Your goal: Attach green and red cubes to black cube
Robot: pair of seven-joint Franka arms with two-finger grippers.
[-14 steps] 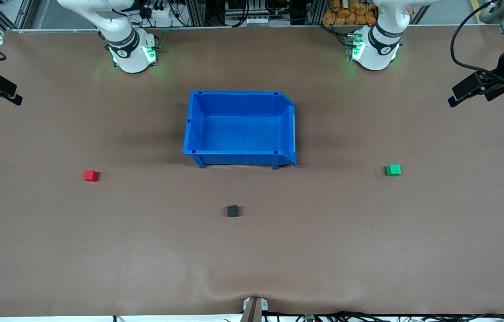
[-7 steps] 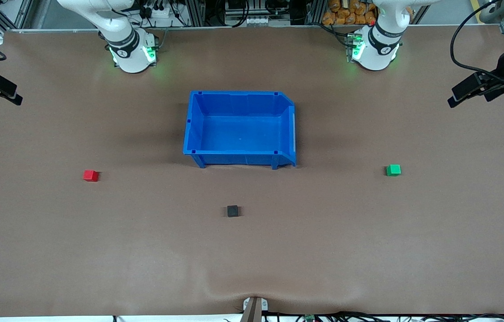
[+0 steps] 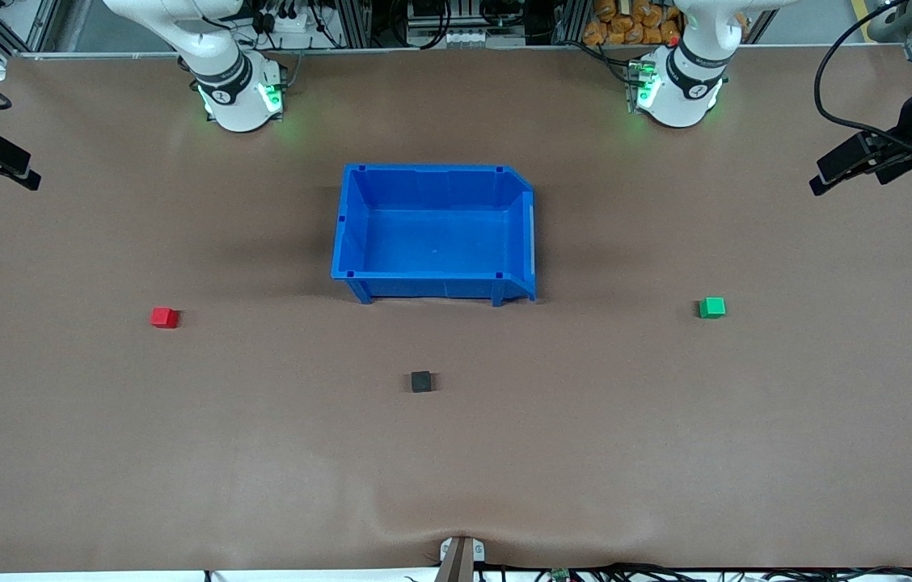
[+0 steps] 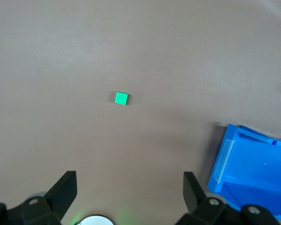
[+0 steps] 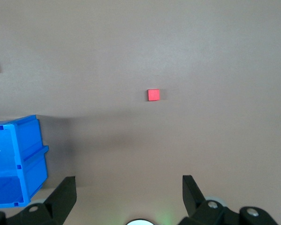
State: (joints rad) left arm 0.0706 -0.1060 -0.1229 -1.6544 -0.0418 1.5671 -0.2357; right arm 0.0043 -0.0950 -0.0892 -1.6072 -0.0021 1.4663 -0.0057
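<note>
Even, diffuse overhead light falls on the matte brown tabletop (image 3: pixel 262 453) without glare. Soft broad shadows lie beside the blue plastic bin (image 3: pixel 433 234), and each small cube casts only a faint one. Green indicator lights glow at both arm bases. All views are sharp.

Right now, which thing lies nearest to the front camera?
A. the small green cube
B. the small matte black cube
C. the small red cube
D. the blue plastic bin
B: the small matte black cube lies lowest in the front view, below the red cube, green cube and blue plastic bin.
</note>
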